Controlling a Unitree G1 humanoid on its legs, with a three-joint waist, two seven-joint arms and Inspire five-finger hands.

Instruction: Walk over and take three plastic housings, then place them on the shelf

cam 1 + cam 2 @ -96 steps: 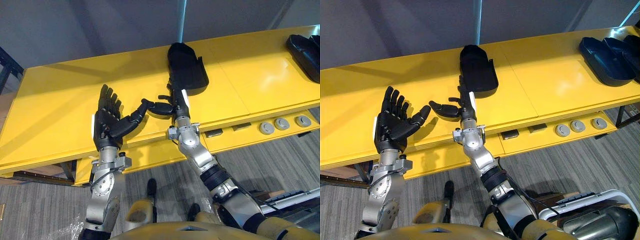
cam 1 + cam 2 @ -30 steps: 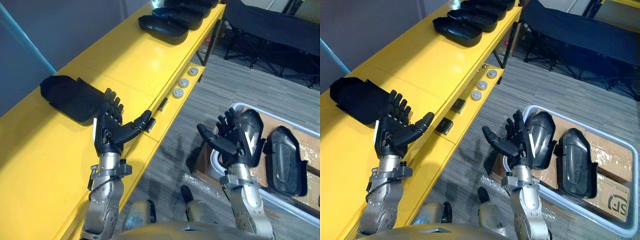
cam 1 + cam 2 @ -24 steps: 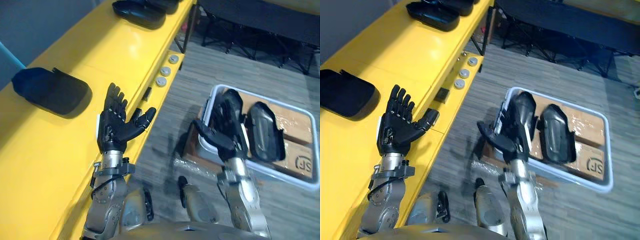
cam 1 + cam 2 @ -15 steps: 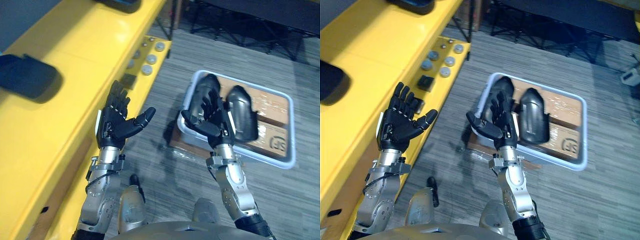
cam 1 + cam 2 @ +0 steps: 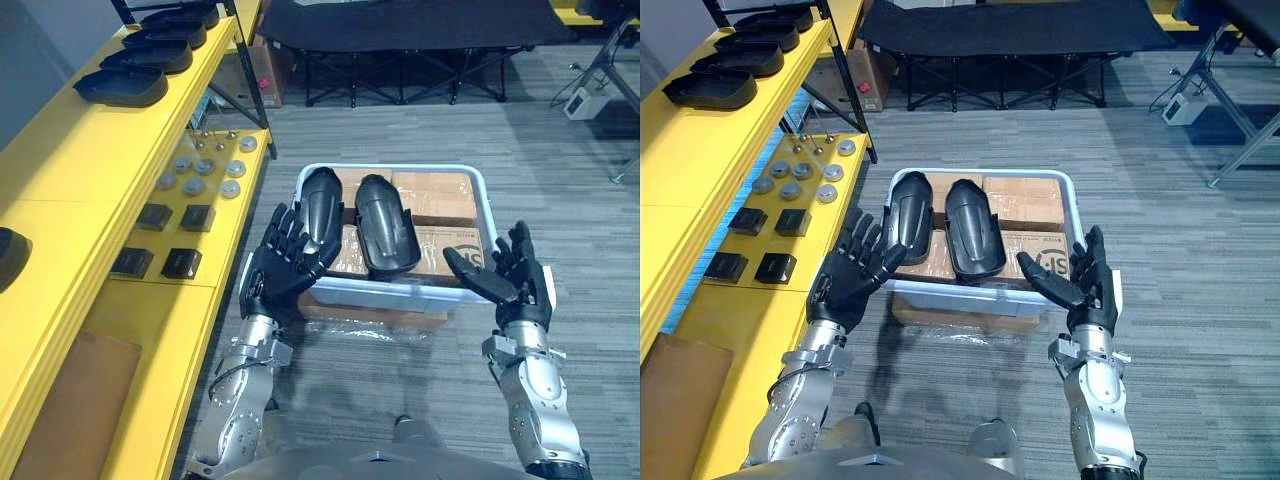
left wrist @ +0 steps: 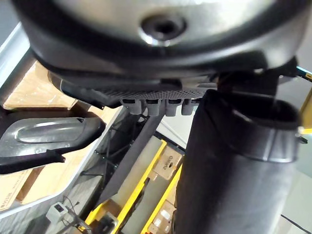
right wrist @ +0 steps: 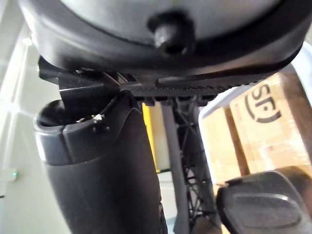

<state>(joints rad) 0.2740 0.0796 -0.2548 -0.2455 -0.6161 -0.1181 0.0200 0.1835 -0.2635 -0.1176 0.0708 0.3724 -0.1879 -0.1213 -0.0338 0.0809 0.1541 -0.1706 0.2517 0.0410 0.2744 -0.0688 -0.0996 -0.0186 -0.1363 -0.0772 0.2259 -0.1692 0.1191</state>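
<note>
Step in hand: fetching. The robot stands over the bin (image 5: 395, 292) on the floor (image 5: 560, 190), and nothing is picked up yet.
Left robot hand: (image 5: 270, 285) empty, fingers spread and straight, held up at the bin's near left corner. Its fingertips overlap the left housing (image 5: 322, 215) from this angle; I can't tell whether they touch it.
Right robot hand: (image 5: 520, 290) empty too, fingers apart, palm turned inward, just outside the bin's right wall.
Task's things: two black plastic housings lie side by side in the bin on cardboard boxes (image 5: 440, 210), the right housing (image 5: 387, 235) just beside the left one.
Shelf: (image 5: 90, 170) the yellow one runs along the robot's left, with other housings (image 5: 125, 88) lined up at its far end.
Next move, as I judge it: lower a hand into the bin and close it round the nearer rim of one housing. The left one looks closest to the left hand.
Watch for: the two shells sit close together, so fingers may nudge the neighbour.
</note>
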